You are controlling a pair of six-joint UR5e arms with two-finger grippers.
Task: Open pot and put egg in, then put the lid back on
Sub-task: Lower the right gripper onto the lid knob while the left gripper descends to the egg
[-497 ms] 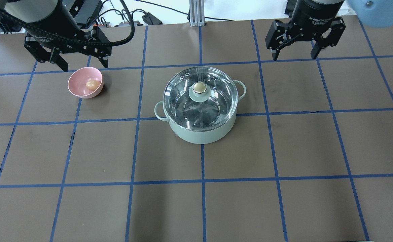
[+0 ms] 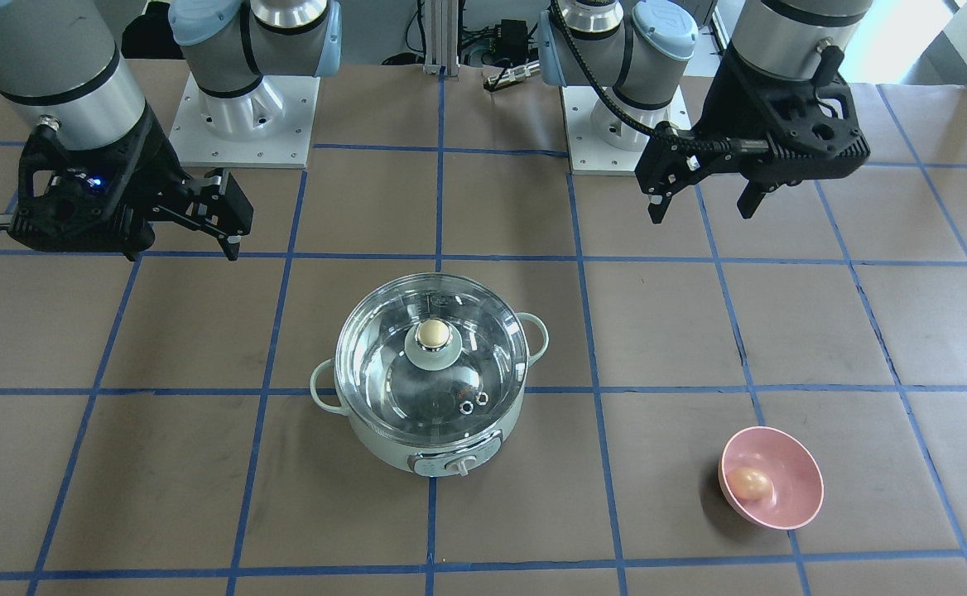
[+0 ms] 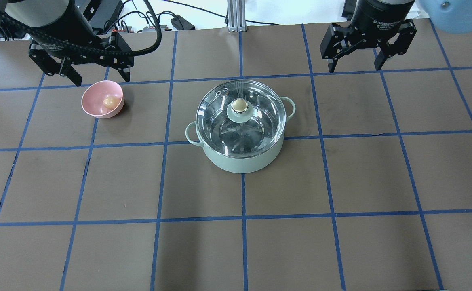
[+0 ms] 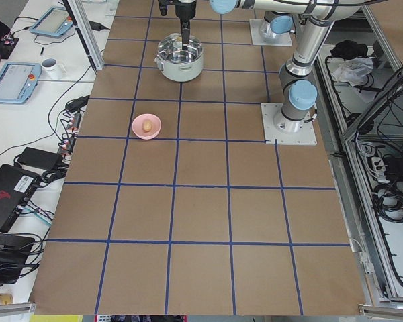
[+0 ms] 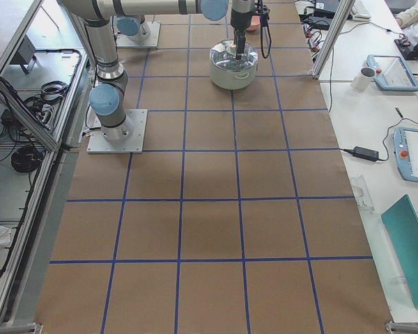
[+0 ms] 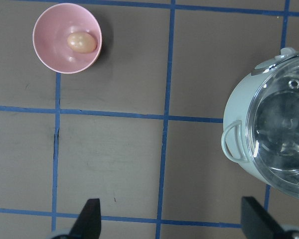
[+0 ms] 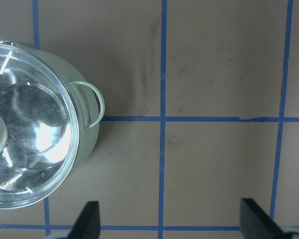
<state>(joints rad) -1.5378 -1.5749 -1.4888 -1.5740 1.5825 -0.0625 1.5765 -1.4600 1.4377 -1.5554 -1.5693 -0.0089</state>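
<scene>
The mint-green pot (image 3: 242, 155) stands mid-table with the glass lid (image 3: 260, 117) closed on it, tan knob (image 3: 239, 105) on top. The pot also shows in the front view (image 2: 434, 447), the left wrist view (image 6: 239, 114) and the right wrist view (image 7: 87, 139). The brown egg (image 3: 109, 101) lies in a pink bowl (image 3: 94, 107) at far left; the egg also shows in the front view (image 2: 748, 483) and the left wrist view (image 6: 81, 42). My left gripper (image 3: 100, 79) hovers open high above the table, on my side of the bowl. My right gripper (image 3: 355, 66) hovers open at far right, high above the table.
The table (image 3: 236, 242) is brown with blue tape grid lines. The arm bases (image 2: 243, 116) stand at the robot's edge of the table. Cables and an aluminium post (image 3: 234, 16) lie beyond the far edge.
The right gripper has not moved. The left gripper, pot, lid, bowl and egg have not moved.
</scene>
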